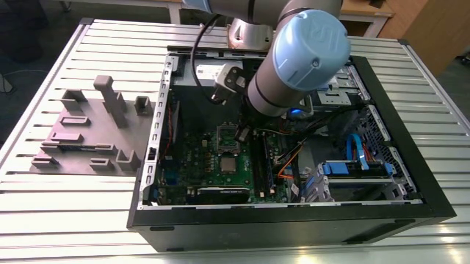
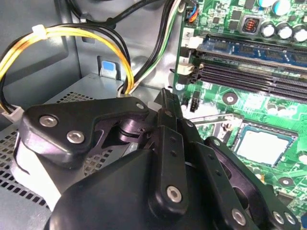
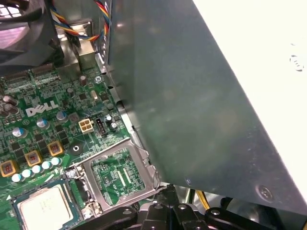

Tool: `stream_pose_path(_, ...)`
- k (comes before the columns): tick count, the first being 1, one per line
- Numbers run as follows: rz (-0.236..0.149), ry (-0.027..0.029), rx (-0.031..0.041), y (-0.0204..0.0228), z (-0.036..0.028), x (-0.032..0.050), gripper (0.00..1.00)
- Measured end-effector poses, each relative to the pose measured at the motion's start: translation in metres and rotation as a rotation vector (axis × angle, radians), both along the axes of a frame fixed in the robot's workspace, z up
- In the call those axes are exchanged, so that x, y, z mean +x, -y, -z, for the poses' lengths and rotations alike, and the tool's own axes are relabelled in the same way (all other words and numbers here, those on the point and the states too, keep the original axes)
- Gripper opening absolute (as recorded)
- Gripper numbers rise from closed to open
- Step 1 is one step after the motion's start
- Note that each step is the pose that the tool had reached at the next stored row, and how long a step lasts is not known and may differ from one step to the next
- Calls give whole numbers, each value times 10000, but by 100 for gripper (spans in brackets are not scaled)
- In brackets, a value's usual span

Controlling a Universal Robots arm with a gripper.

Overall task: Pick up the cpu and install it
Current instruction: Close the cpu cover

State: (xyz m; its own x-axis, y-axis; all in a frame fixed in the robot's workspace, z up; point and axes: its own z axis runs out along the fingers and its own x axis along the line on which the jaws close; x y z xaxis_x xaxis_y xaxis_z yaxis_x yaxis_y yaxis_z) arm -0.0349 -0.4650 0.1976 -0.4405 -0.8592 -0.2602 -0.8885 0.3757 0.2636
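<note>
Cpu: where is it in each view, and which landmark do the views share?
Exterior view: the cpu sits socketed mid-board in the open case.
Second wrist view: cpu, near the memory slots.
First wrist view: cpu, beside the open socket frame.
Shared landmark: the green motherboard.

cpu [image 3: 42, 209] in socket [image 3: 79, 191], metal frame [image 3: 103, 154] beside
</note>
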Motion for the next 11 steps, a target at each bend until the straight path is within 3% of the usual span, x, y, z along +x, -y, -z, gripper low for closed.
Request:
stream_pose_path(4,1,-1,-66,0,-24,-6,11)
stream_pose_path(11,1,-1,-87,2,-35,-8,11)
